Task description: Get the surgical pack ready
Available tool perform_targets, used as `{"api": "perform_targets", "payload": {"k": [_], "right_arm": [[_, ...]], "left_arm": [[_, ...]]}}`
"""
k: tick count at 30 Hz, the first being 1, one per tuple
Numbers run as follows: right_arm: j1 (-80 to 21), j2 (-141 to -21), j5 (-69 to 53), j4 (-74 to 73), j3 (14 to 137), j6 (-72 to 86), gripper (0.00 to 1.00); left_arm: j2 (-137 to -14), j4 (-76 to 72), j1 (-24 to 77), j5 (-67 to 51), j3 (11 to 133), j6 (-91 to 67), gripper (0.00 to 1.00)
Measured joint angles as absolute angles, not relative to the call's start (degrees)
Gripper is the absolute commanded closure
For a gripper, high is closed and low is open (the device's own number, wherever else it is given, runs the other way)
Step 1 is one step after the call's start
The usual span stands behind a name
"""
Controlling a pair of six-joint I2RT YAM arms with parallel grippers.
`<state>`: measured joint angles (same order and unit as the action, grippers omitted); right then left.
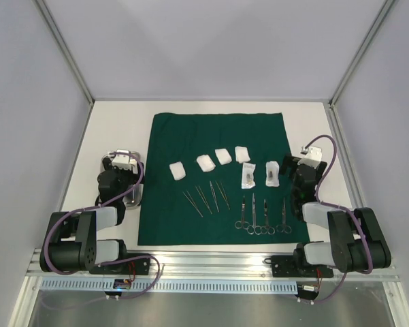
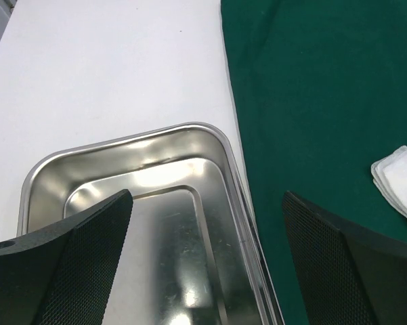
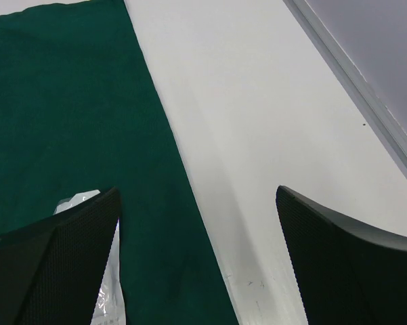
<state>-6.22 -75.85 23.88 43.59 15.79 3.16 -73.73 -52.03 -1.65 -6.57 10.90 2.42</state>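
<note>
A dark green drape point(image 1: 218, 139) lies flat mid-table. On it are several white gauze pads point(image 1: 205, 161), two clear pouches point(image 1: 248, 175), several forceps point(image 1: 205, 197) and several scissors point(image 1: 262, 216). A steel tray point(image 1: 133, 197) sits left of the drape, mostly under my left arm; the left wrist view shows it empty point(image 2: 156, 169). My left gripper point(image 2: 206, 261) is open above the tray's right rim. My right gripper point(image 3: 198, 254) is open above the drape's right edge point(image 3: 156, 176), beside a pouch point(image 3: 108, 291).
The white tabletop point(image 1: 116, 129) is walled by grey panels with metal posts at the back corners. A rail point(image 1: 211, 272) with both arm bases runs along the near edge. A gauze pad point(image 2: 401, 177) shows right of the tray in the left wrist view.
</note>
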Motion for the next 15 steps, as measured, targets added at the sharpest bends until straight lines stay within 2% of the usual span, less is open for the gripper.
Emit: {"api": "perform_targets", "payload": {"k": [3, 5, 11, 15], "right_arm": [[-6.81, -75.44, 24.73, 42.46, 16.1, 3.14, 0.05], [-8.25, -73.38, 26.09, 34.48, 18.76, 3.68, 0.07], [-12.25, -66.41, 20.53, 17.61, 33.71, 10.41, 0.19], [-21.34, -65.45, 20.38, 9.15, 41.39, 12.91, 0.28]], "left_arm": [[-73.73, -52.03, -1.65, -6.57, 10.9, 2.42, 0.0], [-73.73, -52.03, -1.65, -6.57, 10.9, 2.42, 0.0], [-73.52, -51.75, -1.65, -7.14, 10.92, 2.55, 0.0], [-67.42, -33.12, -1.65, -10.5, 19.14, 3.79, 0.0]]}}
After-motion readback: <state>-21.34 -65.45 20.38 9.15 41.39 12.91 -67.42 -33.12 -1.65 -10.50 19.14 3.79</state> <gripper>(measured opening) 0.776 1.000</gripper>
